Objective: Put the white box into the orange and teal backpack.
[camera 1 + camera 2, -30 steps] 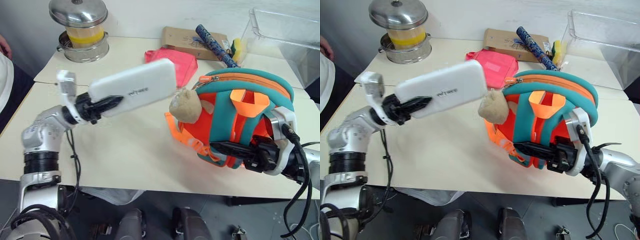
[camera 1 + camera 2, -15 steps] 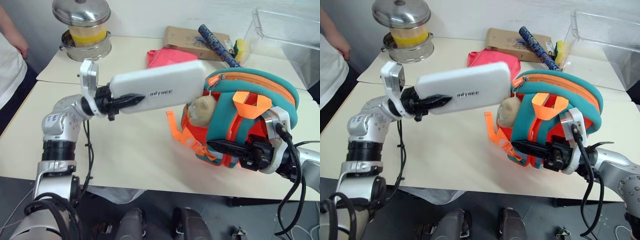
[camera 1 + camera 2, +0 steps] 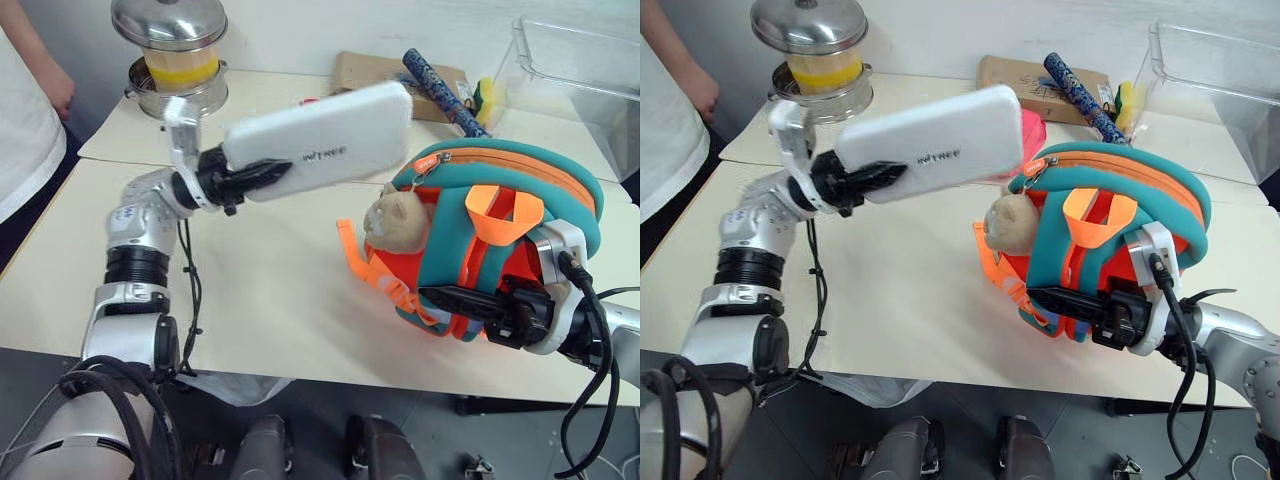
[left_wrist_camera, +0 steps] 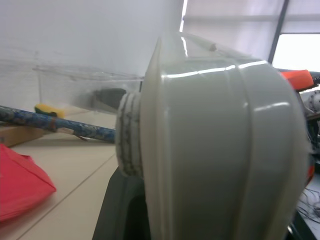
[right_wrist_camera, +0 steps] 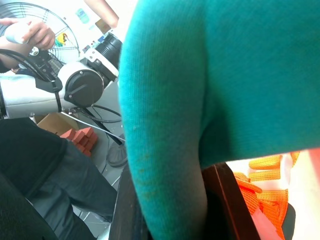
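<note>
Gripping white box (image 3: 320,140) in left gripper (image 3: 245,180), raised beside backpack (image 3: 500,230).

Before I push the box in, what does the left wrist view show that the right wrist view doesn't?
Left wrist view: the white box close up, and beyond it the red pouch, the blue patterned roll and the clear bin.
Right wrist view: orange straps, a fan and a person's hand.
Both: the orange and teal backpack, as close teal fabric in the right wrist view and as an orange edge past the box in the left.
</note>
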Available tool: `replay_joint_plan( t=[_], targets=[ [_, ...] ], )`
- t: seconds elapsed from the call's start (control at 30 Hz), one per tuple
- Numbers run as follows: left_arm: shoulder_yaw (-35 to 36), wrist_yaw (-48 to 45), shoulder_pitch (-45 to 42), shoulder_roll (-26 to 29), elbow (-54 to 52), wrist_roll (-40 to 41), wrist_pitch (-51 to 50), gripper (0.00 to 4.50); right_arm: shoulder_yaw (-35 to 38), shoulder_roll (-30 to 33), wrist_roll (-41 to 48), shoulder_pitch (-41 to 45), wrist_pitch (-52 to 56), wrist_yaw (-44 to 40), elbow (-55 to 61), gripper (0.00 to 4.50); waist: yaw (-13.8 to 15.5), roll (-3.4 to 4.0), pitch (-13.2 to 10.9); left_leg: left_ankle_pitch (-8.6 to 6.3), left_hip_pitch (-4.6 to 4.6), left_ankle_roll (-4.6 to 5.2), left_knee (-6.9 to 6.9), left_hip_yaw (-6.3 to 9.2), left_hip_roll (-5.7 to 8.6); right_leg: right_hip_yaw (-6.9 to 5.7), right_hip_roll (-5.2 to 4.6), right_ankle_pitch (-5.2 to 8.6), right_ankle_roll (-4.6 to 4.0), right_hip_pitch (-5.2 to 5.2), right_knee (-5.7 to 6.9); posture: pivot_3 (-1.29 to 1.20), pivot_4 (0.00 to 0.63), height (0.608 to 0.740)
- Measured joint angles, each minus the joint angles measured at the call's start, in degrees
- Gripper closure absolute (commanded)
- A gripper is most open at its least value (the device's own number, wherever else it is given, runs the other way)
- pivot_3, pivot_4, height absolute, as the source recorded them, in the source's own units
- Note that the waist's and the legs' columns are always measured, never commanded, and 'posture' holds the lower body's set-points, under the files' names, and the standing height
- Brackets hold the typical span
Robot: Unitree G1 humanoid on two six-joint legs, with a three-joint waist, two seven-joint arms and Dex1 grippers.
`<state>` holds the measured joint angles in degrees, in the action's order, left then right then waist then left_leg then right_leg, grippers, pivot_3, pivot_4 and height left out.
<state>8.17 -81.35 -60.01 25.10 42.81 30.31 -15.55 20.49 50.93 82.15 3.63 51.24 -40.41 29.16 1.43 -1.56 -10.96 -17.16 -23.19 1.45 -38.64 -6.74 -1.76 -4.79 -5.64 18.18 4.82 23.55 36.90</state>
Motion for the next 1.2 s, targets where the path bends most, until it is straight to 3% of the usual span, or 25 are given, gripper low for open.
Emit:
replay_joint_plan(
  t=[0.23, 0.53, 0.7, 0.8, 1.03, 1.2],
  targets=[
    [-4.3, -4.6, -0.5, 0.1, 0.6, -5.4, 6.1, 3.31, 0.0, -0.6, -0.3, -0.6, -0.6, 0.3, 0.0, 4.46, -0.1, 0.00, 0.0, -0.07, 0.02, 0.09, -0.20, -0.02, 0.00, 0.01, 0.00, -0.01, 0.02, -0.01, -0.06, 0.00, 0.150, 0.740],
    [-12.0, -3.1, -3.2, -2.2, 0.9, -14.8, 13.5, 3.31, 0.2, -1.0, -1.4, -1.8, -1.0, -0.3, -0.1, 4.46, 0.3, 0.00, 0.0, -0.19, -0.09, 0.30, -0.43, 0.08, 0.07, -0.04, -0.10, -0.05, 0.10, -0.08, -0.05, 0.00, 0.150, 0.740],
    [-17.9, 0.5, -13.2, -9.1, 6.0, -22.0, 12.5, 3.31, 0.4, -1.0, -2.1, -1.3, -1.1, -1.6, -0.5, 4.46, 0.6, 0.00, 0.0, -0.35, -0.08, 0.58, -0.47, -0.01, 0.22, -0.05, -0.07, -0.22, 0.40, -0.19, -0.31, 0.00, 0.150, 0.740],
    [-20.4, 4.2, -18.1, -15.9, 12.6, -25.7, 13.5, 3.31, 0.2, -1.0, -2.7, -0.3, -1.1, -2.1, -0.9, 4.46, 0.6, 0.00, 0.0, -0.44, -0.12, 0.76, -0.48, -0.14, 0.25, -0.14, -0.09, -0.32, 0.58, -0.19, -0.44, 0.00, 0.150, 0.740],
    [-17.5, 12.2, -22.3, -27.2, 25.7, -28.0, 19.6, 3.31, -0.6, -1.7, -4.8, 1.8, -1.2, -2.3, -1.6, 4.46, -0.1, 0.01, 0.0, -0.46, -0.16, 0.80, -0.46, -0.18, 0.23, -0.33, -0.49, -0.35, 0.64, -0.12, -0.63, 0.00, 0.150, 0.740],
    [-12.2, 12.3, -19.9, -27.7, 27.5, -25.8, 23.5, 1.81, -1.4, -2.9, -6.8, 3.2, -2.0, -2.1, -2.0, 4.50, -0.2, 0.05, 0.0, -0.40, -0.15, 0.74, -0.47, -0.19, 0.22, -0.35, -0.50, -0.35, 0.64, -0.07, -0.51, 0.00, 0.150, 0.740]
  ],
)
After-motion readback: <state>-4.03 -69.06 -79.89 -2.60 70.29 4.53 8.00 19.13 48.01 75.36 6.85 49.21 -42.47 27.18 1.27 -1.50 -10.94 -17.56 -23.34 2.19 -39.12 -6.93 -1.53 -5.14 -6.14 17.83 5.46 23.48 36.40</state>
